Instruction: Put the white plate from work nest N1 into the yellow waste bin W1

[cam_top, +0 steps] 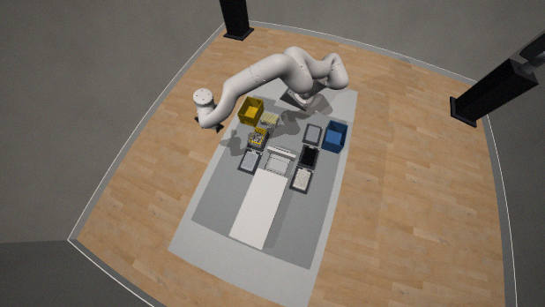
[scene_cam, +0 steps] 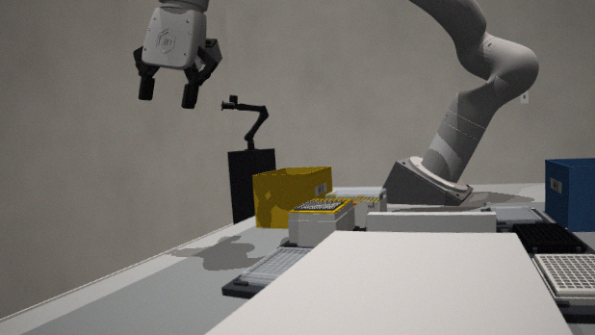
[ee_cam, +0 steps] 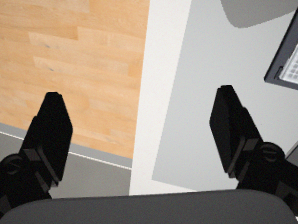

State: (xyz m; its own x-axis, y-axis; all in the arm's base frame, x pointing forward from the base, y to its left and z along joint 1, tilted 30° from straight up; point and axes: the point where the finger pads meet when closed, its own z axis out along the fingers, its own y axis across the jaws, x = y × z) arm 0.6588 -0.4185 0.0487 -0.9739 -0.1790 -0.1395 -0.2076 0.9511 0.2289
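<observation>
Tool [scene_cam: 168,97] released, fingers wide | arm [cam_top: 247,81] raised, hovering beyond bench [scene_cam: 144,284] edge, pointing down

The tip box [scene_cam: 320,219] sits before waste bin W1 [scene_cam: 289,193], beside the cooler [scene_cam: 430,222].

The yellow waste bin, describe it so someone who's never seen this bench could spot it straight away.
Start at the white robot arm's grey wedge-shaped base at the back of the grey bench. Beside that base, by the bench's edge, stands an open-topped yellow box, just behind a white tip box with a yellow-trimmed top. It is the only yellow bin; the other one is blue, across the bench.
</observation>
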